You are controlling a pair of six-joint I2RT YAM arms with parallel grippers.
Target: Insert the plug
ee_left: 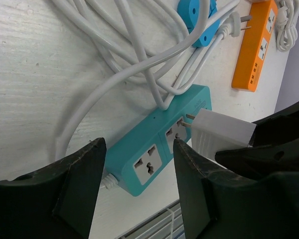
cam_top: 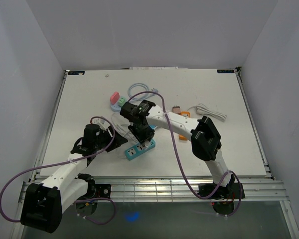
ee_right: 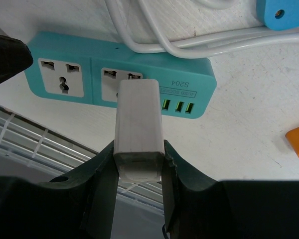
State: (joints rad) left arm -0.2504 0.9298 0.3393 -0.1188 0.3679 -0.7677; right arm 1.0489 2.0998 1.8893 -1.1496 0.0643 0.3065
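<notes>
Black fingers of the right gripper [ee_right: 138, 157] are clamping a white plug [ee_right: 138, 114] by its two long flat sides, near its rear end, leaving the pronged face free. The plug is hanging tilted over the second socket of a teal power strip [ee_right: 194, 69], the socket next to the green USB ports [ee_right: 178, 106]. The strip is lying on the white table [ee_right: 249, 124] near its front edge. In the left wrist view two metal prongs are showing right at the socket, seemingly not pushed home. The left gripper [ee_left: 138, 152] is standing partly open, its fingers straddling the strip's other end; whether they are touching it is unclear. Loops of white cables [ee_left: 131, 35] are lying just behind the strip. The plug is looking light, rigid and smooth, so it is probably needing a firm squeeze, and the light strip may be sliding under the push.
</notes>
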